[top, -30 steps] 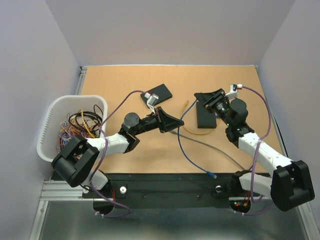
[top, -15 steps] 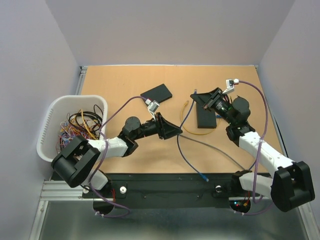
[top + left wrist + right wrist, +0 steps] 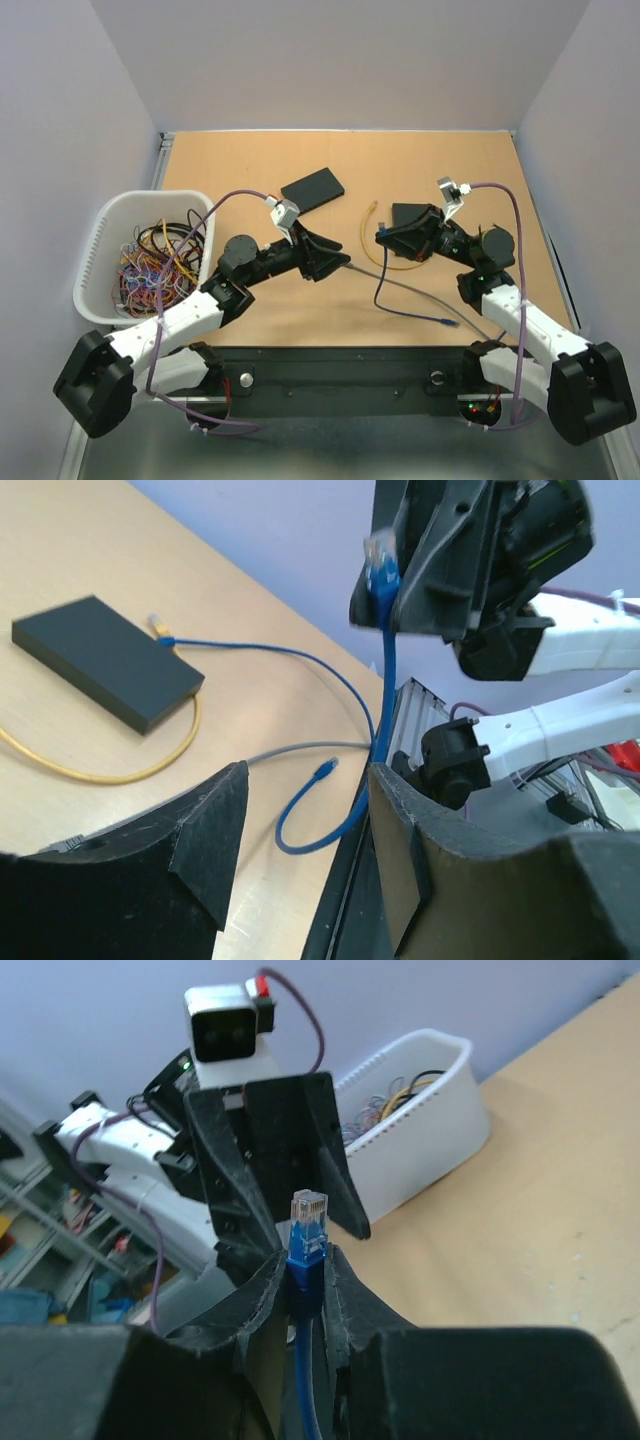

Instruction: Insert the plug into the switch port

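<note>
Standing at the left edge of the bench (image 3: 250, 160): one white basket (image 3: 96, 250), full of tangled wires; no part in the task.

Left gripper (image 3: 308, 790): jaws spread, nothing between them, close to one end of the grey cable (image 3: 300, 748), mid-bench.

Flat black box (image 3: 312, 187): far side, apart from both arms.

Yellow cable (image 3: 390, 267): loose curve on the bench, one end just beside the switch.

Switch (image 3: 105, 660): dark slab lying flat, right of centre, partly covered from above by the right arm; ports cannot be made out.

Right gripper (image 3: 308, 1260): jaws pinching the blue cable (image 3: 385, 660) just behind the plug (image 3: 308, 1210). Plug is raised off the bench, near the switch but not touching it, with its clear tip pointing up. The rest of the cable hangs down and trails to a free end on the bench.

Handling note, step in hand (bringing plug to port): probably best to keep the pinch close behind the connector. Turn the wrist until the tip faces the port side, match the latch, lower to port height, then push straight. The spread left jaws could steady the switch against sliding.

Changes against a second ago:
- Left jaws, then pressed together, now stand apart, and the arm's near links have swung out leftward.
- Right gripper, then over the switch, is drawn nearer.
- The cable's free end lies further onto the bench.
</note>
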Available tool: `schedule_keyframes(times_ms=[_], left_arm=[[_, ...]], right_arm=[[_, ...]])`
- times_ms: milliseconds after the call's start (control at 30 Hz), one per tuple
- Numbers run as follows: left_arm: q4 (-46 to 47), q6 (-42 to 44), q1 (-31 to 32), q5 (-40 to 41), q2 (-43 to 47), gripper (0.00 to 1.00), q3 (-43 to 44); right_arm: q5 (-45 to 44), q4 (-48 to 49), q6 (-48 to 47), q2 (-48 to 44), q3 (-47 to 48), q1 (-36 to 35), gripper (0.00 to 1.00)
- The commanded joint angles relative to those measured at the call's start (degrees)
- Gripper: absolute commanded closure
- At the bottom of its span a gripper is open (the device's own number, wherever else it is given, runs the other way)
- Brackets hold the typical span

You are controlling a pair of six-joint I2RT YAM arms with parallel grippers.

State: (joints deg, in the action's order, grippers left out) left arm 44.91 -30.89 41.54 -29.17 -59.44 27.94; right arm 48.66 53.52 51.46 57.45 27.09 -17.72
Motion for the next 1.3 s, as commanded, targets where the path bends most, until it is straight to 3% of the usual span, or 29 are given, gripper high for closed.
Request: schedule_keyframes(times_ms=[0,233,400,533,1067,1267], left_arm=[[-2.0,2.7,0.1,0.8,4.1,0.39,3.7],[1.1,1.6,0.1,-2.4,7.0,0.36,2.6],[14.8,-0.4,0.1,-9.0,5.5,0.35,0.4],[28.6,-2.9,0.2,-11.1,4.7,0.35,-3.5],[33.5,-4.1,0.2,-7.8,-1.1,0.35,-5.6],[33.8,-3.7,0.2,-6.5,-0.9,0.41,-7.0]], right_arm=[[9.9,15.4,4.3,1.8,-0.3,-1.2,0.93],[13.9,31.0,13.0,5.4,-1.9,-3.4,0.93],[14.3,50.6,26.1,12.1,-2.0,-4.7,0.97],[13.9,50.6,25.2,14.2,-1.1,-6.9,0.99],[11.9,50.6,23.0,18.9,4.5,-13.4,1.00],[11.4,50.6,23.1,19.1,5.7,-14.0,1.00]])
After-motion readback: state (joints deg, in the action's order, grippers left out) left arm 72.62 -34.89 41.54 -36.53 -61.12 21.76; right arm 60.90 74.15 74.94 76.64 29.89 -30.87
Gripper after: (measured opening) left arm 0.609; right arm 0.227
